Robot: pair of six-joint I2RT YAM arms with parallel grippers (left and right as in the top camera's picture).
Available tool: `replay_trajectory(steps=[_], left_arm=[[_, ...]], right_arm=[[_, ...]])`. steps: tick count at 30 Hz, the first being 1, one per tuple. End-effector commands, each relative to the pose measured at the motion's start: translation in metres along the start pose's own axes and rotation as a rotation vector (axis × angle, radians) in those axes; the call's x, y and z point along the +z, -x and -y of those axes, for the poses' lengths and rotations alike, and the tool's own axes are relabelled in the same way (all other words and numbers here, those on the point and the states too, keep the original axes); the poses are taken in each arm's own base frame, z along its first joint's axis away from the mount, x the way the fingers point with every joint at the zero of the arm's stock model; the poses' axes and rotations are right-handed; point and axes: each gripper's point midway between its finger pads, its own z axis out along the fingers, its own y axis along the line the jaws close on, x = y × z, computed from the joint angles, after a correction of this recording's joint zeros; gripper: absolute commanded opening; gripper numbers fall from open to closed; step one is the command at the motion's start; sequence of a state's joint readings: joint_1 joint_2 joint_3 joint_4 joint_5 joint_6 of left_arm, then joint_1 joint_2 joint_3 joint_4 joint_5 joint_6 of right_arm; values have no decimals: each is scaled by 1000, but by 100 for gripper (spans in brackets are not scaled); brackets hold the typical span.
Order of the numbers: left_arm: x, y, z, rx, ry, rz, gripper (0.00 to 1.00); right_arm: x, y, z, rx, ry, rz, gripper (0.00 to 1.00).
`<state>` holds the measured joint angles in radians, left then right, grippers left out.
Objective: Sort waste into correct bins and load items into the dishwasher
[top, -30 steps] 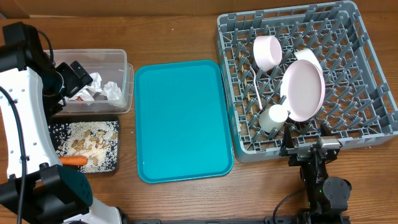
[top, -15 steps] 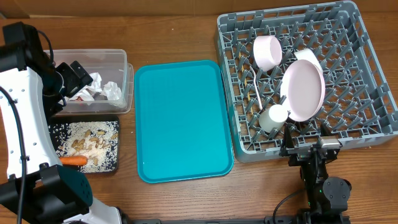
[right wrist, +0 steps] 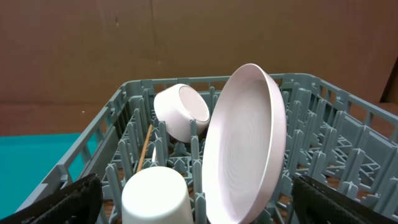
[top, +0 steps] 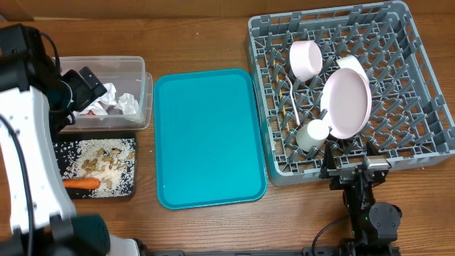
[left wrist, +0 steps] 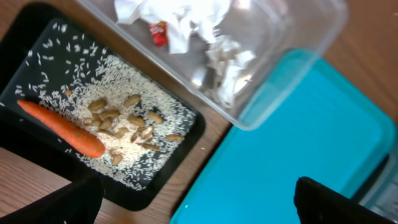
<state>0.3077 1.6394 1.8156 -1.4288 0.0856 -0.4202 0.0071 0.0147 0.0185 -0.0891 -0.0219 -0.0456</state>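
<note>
An orange carrot (left wrist: 62, 129) lies with beige nut scraps (left wrist: 121, 121) and rice in the black tray (top: 96, 195). Crumpled napkins (top: 117, 101) and a red wrapper (left wrist: 158, 32) sit in the clear tub (top: 146, 99). My left gripper (top: 87, 84) hovers open and empty over the tub's left part. The grey dishwasher rack (top: 419, 85) holds a white plate (top: 346, 103) on edge, a bowl (top: 306, 59), an upturned cup (top: 313, 134), a fork (top: 293, 105) and a thin wooden stick (right wrist: 145, 146). My right gripper (top: 353, 169) rests open at the rack's front edge, holding nothing.
A large teal tray (top: 206, 139) lies bare between the bins and the rack. The brown wooden table (top: 206, 43) runs behind it. The white left arm (top: 28, 156) stands along the table's left side beside the black tray.
The left arm has shifted a little, its gripper edging left over the tub. The right arm and all objects are unmoved.
</note>
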Motion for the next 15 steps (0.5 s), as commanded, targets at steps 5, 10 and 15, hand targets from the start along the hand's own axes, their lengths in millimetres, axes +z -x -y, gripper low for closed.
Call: replay_trajectory(steps=[5, 10, 15], left_arm=[[-83, -38, 32, 119, -147, 189, 100], [-124, -76, 55, 247, -261, 261, 100], [-162, -113, 62, 349, -376, 327, 100]], right_arm=[[0, -1, 0, -4, -1, 8, 100], [0, -1, 0, -4, -1, 8, 100], [0, -1, 0, -5, -1, 8, 100]])
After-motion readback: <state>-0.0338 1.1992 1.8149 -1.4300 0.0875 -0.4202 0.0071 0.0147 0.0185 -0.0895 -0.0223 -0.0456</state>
